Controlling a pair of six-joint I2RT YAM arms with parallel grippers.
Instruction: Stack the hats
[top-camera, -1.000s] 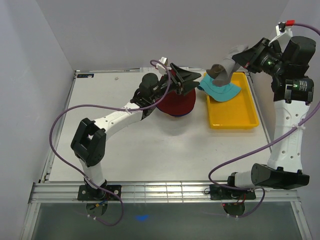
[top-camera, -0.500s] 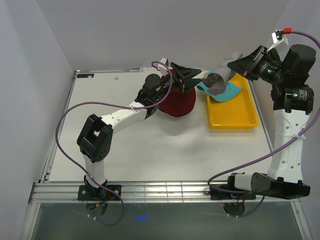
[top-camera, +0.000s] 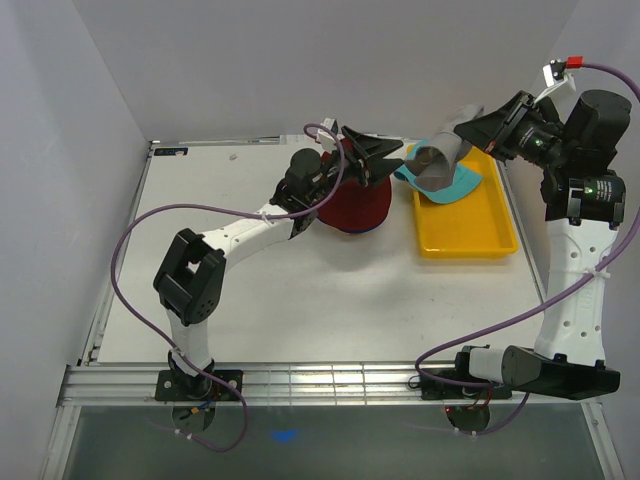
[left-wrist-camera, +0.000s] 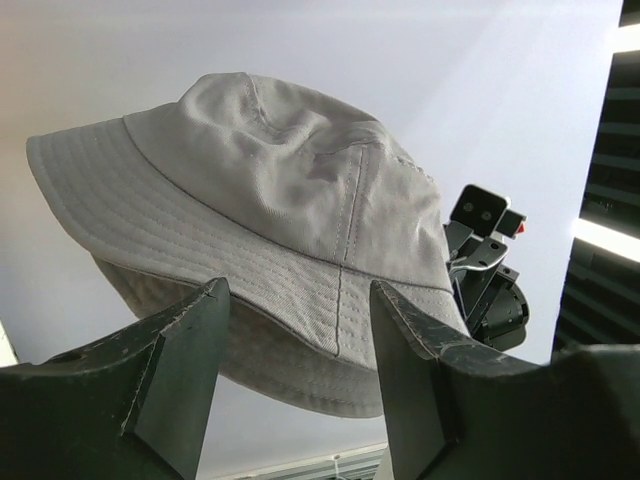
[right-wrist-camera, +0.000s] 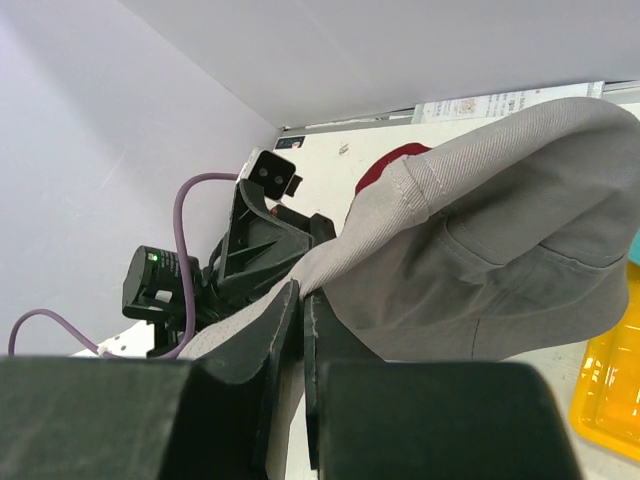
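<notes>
The table (top-camera: 250, 300) filled the overhead view, and both arms were stretched toward its far edge! The right arm (top-camera: 580, 270) stood tall along the right edge, bent over at the top, while the left arm (top-camera: 240, 235) ran low across the middle toward the far side. The yellow tray (top-camera: 470, 235) lay flat at the far right corner of the table. Just left of it, near the far edge, the dark red hat (top-camera: 355, 208) sat domed up, and a thin blue rim (top-camera: 352, 231) peeked out beneath its near side, too little to say more. The grey hat (top-camera: 440, 160) was up in the air, over the tray's far left corner, hanging tilted with its crown toward the far side. Under it the teal hat (top-camera: 462, 187) lay in the far end of the tray, mostly hidden by the grey one. The right gripper (top-camera: 476, 120) had its jaws pinched tight on the grey hat's brim, fabric squeezed between the fingers (right-wrist-camera: 282, 320) in the right wrist view. The left gripper (top-camera: 400, 157) hovered above the dark red hat, jaws spread wide, holding nothing. In the left wrist view the grey hat (left-wrist-camera: 270, 200) loomed right beyond those spread fingers (left-wrist-camera: 185, 360); whether they touched it I could not tell.
</notes>
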